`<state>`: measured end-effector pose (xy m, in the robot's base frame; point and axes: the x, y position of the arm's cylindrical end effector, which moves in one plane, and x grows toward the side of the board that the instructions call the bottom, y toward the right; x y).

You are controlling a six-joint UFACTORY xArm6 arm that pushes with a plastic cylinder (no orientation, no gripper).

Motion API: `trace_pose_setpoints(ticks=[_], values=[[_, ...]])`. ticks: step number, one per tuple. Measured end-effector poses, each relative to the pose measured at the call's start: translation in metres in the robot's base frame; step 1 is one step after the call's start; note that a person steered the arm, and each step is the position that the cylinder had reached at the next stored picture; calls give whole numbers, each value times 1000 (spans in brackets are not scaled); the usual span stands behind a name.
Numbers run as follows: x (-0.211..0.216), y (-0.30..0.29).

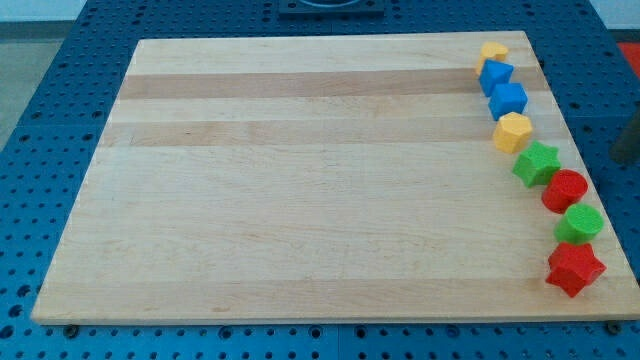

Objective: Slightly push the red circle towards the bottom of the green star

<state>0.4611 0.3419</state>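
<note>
The red circle (565, 190) lies near the board's right edge, touching the lower right side of the green star (537, 162). A green circle (579, 223) sits just below the red circle. A dark blurred rod shows at the view's right edge, off the board; its lower end, my tip (619, 158), is to the right of the green star and up and right of the red circle, apart from both.
Blocks form a curved line down the wooden board's (300, 200) right side: a yellow block (493, 50), two blue blocks (495, 75) (508, 99), a yellow hexagon (513, 131), then lowest a red star (575, 267). Blue perforated table surrounds the board.
</note>
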Motion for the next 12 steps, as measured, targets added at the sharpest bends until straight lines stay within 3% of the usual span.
trace_pose_setpoints(ticks=[3,8,12], values=[[55,-19],[36,-68],[44,-44]])
